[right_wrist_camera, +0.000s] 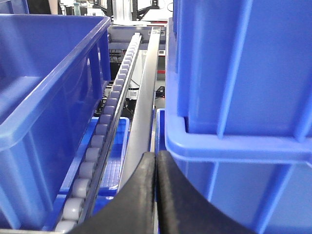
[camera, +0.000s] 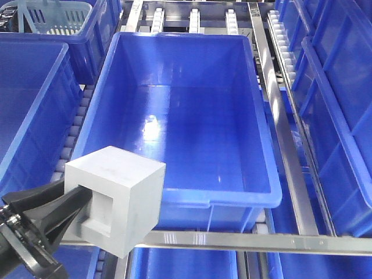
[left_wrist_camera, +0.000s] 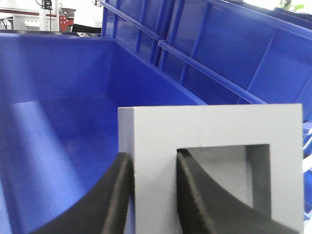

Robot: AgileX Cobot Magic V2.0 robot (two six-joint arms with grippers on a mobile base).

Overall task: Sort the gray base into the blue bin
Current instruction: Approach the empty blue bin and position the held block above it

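Note:
The gray base (camera: 119, 200) is a matte gray cube with a square recess, held in the air at the lower left, just in front of the blue bin's near left corner. My left gripper (camera: 81, 203) is shut on it: one finger lies against an outer side and the other sits inside the recess, pinching one wall, as the left wrist view shows (left_wrist_camera: 153, 168). There the gray base (left_wrist_camera: 214, 126) fills the lower right. The blue bin (camera: 270, 174) is large, deep and holds nothing, in the middle. My right gripper (right_wrist_camera: 156, 158) is shut on nothing, between bins above a metal rail.
A teal mesh basket (camera: 55, 20) stands in a blue bin at the back left. More blue bins (camera: 343, 87) line the right and another bin (camera: 29, 99) the left. Roller tracks (camera: 282, 40) and a metal cross rail (camera: 244, 239) frame the middle bin.

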